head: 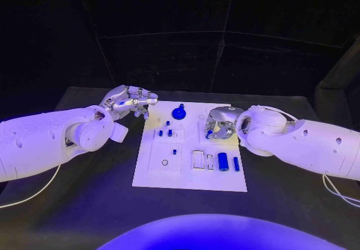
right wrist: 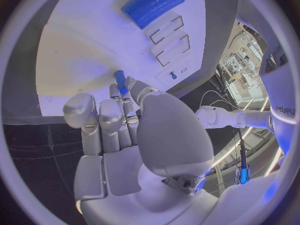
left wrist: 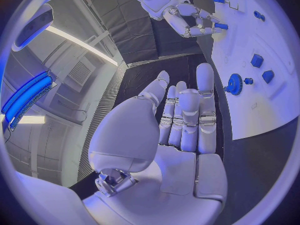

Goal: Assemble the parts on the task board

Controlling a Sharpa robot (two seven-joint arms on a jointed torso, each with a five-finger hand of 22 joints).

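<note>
right hand (head: 218, 126) over task board (head: 150, 177), fingers pinching a small blue peg (right wrist: 120, 80), likely for insertion. left hand (head: 129, 100) empty, fingers loosely apart, off the board's edge.

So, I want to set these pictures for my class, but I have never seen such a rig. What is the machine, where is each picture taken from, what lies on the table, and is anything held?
It is a robot with two white arms, each ending in a silver hand. The square picture comes from a camera on its head, looking down. The two round ones come from cameras at the wrists, behind each hand.

On the black table lies a white task board with blue parts: a gear-like knob, a thick cylinder, a slim bar and small pegs.

The left hand hovers by the board's far corner and holds nothing. The right hand is over the board, its fingers pinching a small blue peg.
</note>
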